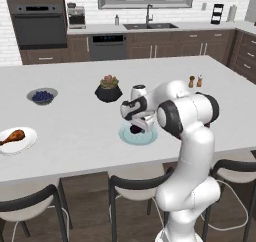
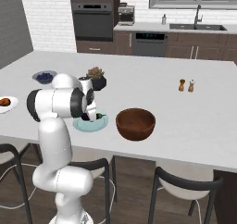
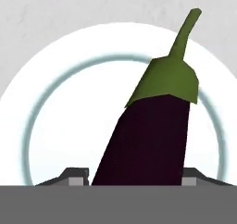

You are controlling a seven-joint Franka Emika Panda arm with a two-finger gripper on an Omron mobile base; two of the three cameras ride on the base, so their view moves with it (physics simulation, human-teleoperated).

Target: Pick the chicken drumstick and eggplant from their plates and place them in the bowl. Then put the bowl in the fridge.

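The dark purple eggplant lies on the pale blue plate, its green stem pointing away from the hand. My gripper is down over it, with one fingertip against each side of its thick end. From the base views the hand hides most of the eggplant on that plate. The reddish-brown bowl stands just right of the plate. The chicken drumstick rests on the white plate at the far left. The fridge is out of view.
A small grey bowl of blueberries and a black plant pot stand behind the plates. Two shakers sit at the far right. Stools line the counter's near edge.
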